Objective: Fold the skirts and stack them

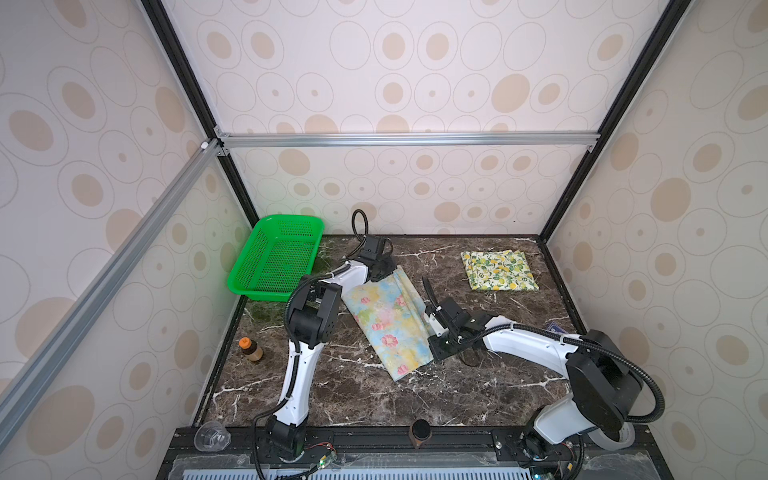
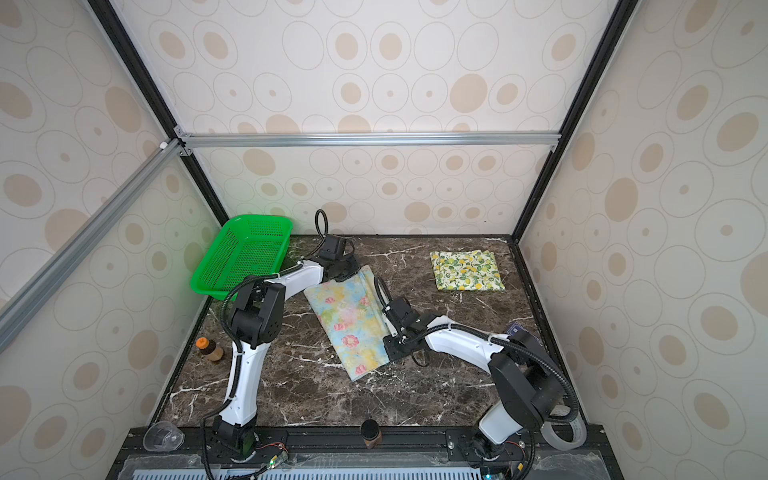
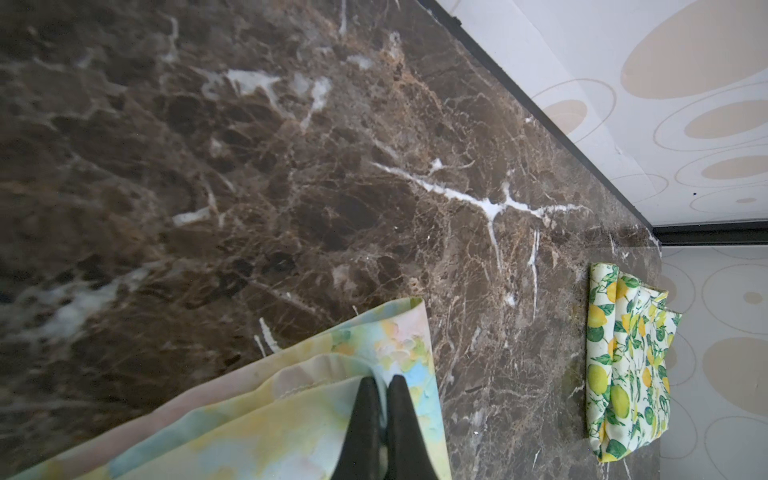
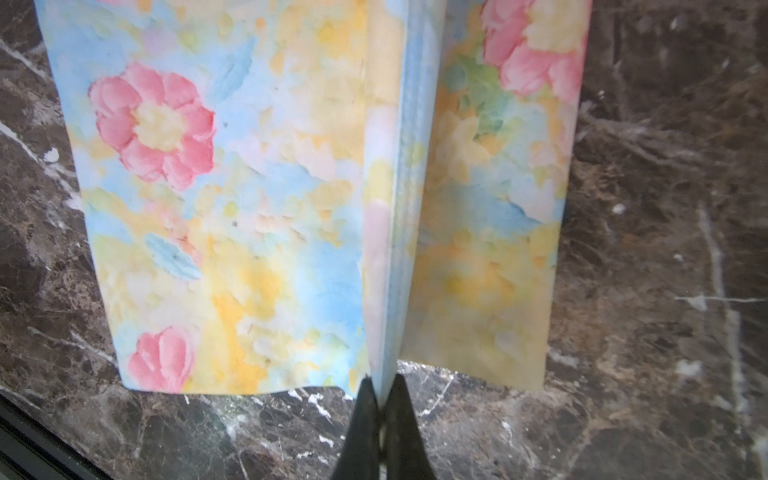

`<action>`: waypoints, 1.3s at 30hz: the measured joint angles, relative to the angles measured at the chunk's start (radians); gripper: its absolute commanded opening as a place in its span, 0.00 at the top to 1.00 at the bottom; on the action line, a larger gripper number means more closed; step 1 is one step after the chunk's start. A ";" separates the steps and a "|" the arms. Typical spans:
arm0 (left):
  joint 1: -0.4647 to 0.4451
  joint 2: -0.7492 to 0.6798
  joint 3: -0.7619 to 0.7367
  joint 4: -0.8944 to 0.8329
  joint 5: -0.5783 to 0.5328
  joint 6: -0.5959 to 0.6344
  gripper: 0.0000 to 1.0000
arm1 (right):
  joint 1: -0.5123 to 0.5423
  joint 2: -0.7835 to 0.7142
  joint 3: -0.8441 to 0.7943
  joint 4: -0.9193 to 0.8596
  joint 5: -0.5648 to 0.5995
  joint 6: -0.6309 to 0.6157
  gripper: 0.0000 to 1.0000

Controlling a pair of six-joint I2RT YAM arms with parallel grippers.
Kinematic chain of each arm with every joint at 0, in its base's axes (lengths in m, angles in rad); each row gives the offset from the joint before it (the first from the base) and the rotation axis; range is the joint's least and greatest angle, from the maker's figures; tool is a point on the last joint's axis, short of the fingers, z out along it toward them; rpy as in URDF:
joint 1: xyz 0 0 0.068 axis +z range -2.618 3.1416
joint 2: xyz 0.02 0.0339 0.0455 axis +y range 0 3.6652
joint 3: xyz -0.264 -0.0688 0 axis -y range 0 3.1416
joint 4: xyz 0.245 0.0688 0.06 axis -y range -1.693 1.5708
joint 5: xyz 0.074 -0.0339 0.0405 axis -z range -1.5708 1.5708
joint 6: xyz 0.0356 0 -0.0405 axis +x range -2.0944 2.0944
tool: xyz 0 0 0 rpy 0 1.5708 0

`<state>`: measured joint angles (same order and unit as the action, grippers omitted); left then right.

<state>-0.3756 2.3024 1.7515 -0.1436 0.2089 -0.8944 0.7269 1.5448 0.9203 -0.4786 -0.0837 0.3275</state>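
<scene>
Pastel floral skirt: thin, limp, likely slippery on the bench. Left hand pinches its 12 o'clock edge, right hand its 3 o'clock edge; edges suit gripping.

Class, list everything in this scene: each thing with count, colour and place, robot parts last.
flowered skirt: one, pastel blue-yellow with pink flowers, table middle
lemon skirt: one, cream with yellow lemons, folded, far right
basket: one, green mesh, far left corner
bottle: one, brownish, orange cap, left edge
clear cup: one, transparent, front left
dark cylinder: one, front rail
table: one, dark brown marble
left gripper: black, shut on flowered skirt's far end
right gripper: black, shut on its right edge
</scene>
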 measured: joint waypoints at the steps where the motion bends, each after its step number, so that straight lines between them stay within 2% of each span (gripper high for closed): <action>1: 0.000 0.000 0.000 0.000 -0.002 0.000 1.00 | 0.000 0.000 0.002 -0.002 0.003 -0.002 1.00; 39: -0.007 -0.001 0.038 -0.002 0.008 -0.008 1.00 | -0.001 0.023 0.013 -0.008 0.036 -0.019 1.00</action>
<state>-0.3824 2.3016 1.7897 -0.1452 0.2169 -0.9020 0.7261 1.5673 0.9337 -0.4866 -0.0479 0.3084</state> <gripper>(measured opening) 0.049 0.045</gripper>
